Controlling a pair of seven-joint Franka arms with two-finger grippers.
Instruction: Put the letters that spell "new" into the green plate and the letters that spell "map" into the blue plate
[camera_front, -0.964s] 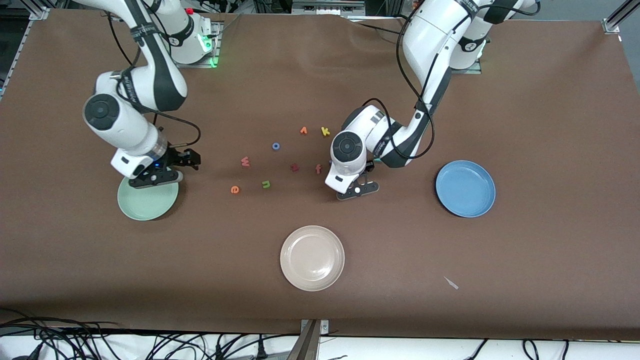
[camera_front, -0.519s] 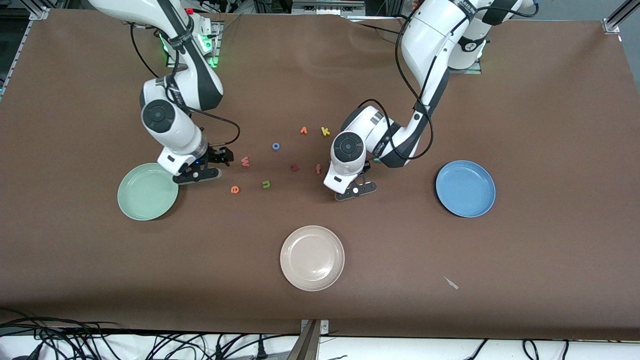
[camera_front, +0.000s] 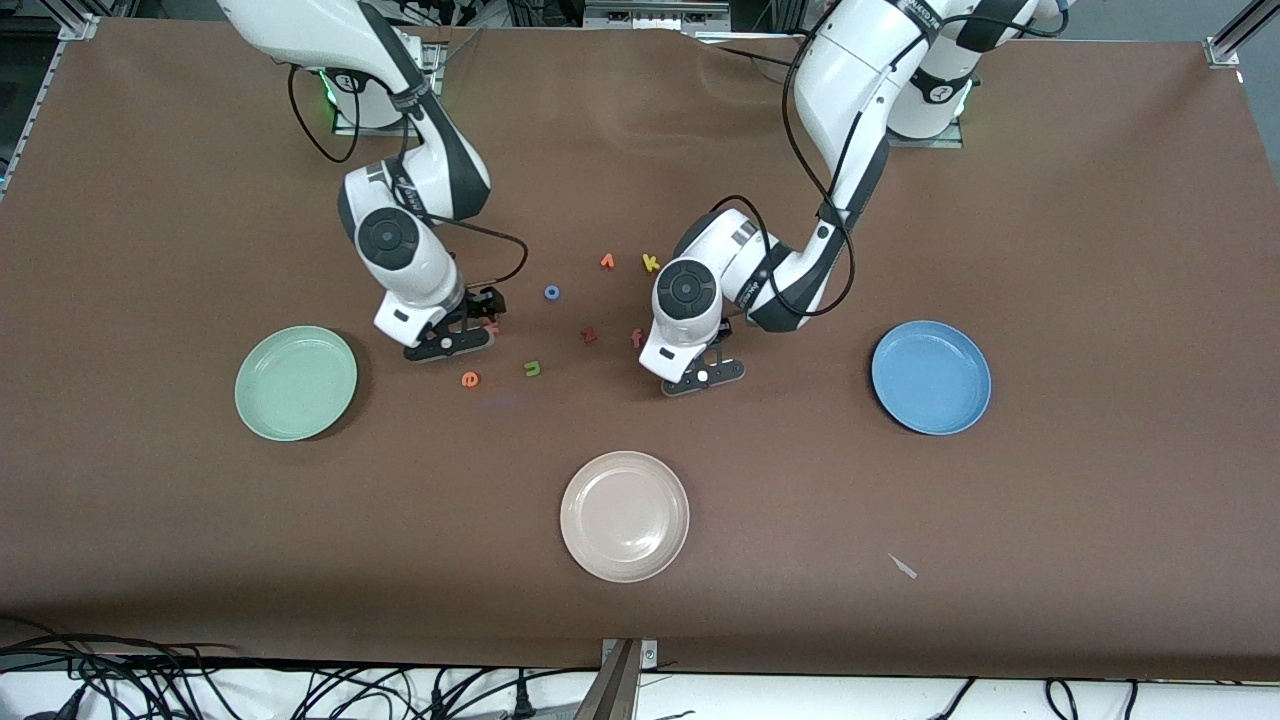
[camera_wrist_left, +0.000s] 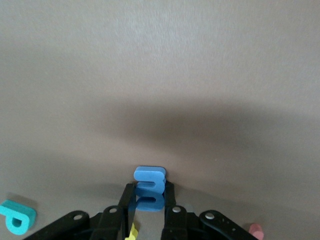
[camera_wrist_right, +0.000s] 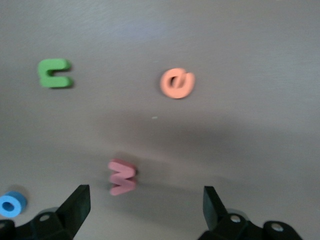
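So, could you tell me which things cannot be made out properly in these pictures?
Front view: the blue m, clamped in the left end effector, is hidden under that wrist.
Front view: the pink w is mostly hidden by the open right end effector.
Left wrist view: a yellow letter is mostly covered by that end effector; unreadable.

Bright, even overhead light fills the front view, and the brown table (camera_front: 1100, 250) shows little glare. Soft, short shadows sit under each arm and beside the green plate (camera_front: 296, 383), blue plate (camera_front: 931, 377) and cream plate (camera_front: 625, 516). The left wrist view is dimmer, with a broad dark shadow band across its middle; the blue m (camera_wrist_left: 149, 188) is sharp. The right wrist view is slightly motion-blurred, softening the w (camera_wrist_right: 122, 176), e (camera_wrist_right: 177, 83) and n (camera_wrist_right: 54, 73).
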